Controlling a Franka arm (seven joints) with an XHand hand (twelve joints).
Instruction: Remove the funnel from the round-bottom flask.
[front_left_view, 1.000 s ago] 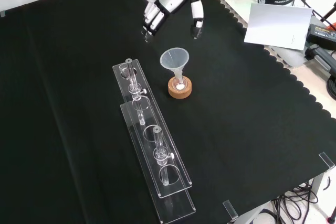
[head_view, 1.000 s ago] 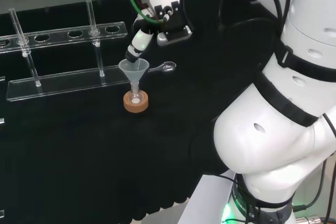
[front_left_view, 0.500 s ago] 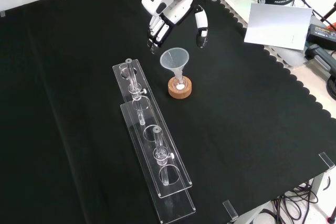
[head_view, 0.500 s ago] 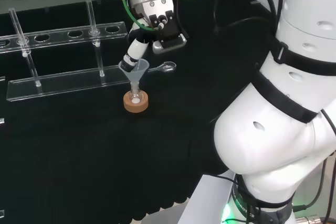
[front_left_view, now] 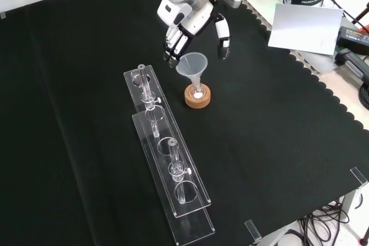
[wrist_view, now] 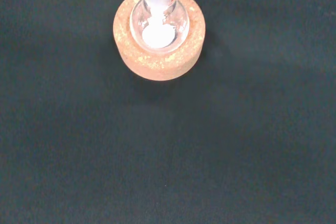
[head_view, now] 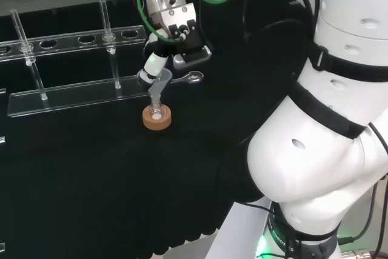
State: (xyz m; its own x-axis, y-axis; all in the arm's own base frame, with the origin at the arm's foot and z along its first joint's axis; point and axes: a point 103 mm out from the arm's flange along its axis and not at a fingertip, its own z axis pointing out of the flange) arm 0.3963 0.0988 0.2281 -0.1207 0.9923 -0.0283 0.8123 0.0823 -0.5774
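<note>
A clear plastic funnel [head_view: 161, 80] [front_left_view: 192, 64] stands with its stem in a small round-bottom flask [head_view: 157, 112] [front_left_view: 197, 93] [wrist_view: 159, 22] that rests on a cork ring [head_view: 157, 119] [front_left_view: 198, 99] [wrist_view: 157, 61]. White powder lies in the flask's bottom. The hand [head_view: 176, 28] [front_left_view: 190, 18] hovers over the funnel, open, with fingers [front_left_view: 172, 47] on one side of the funnel's rim and the thumb [front_left_view: 222, 41] on the other. In the head view a fingertip [head_view: 147, 74] sits right at the rim; contact cannot be told.
A clear two-tier acrylic rack [head_view: 73, 92] [front_left_view: 164, 159] with two tubes stands beside the flask. A metal spatula [head_view: 189, 77] lies on the cloth just beyond the funnel in the head view. White paper [front_left_view: 304, 27] sits off the cloth's edge.
The hand has come down from above and behind the funnel, so its fingers and thumb now straddle the funnel's rim. Funnel and flask have not moved.
</note>
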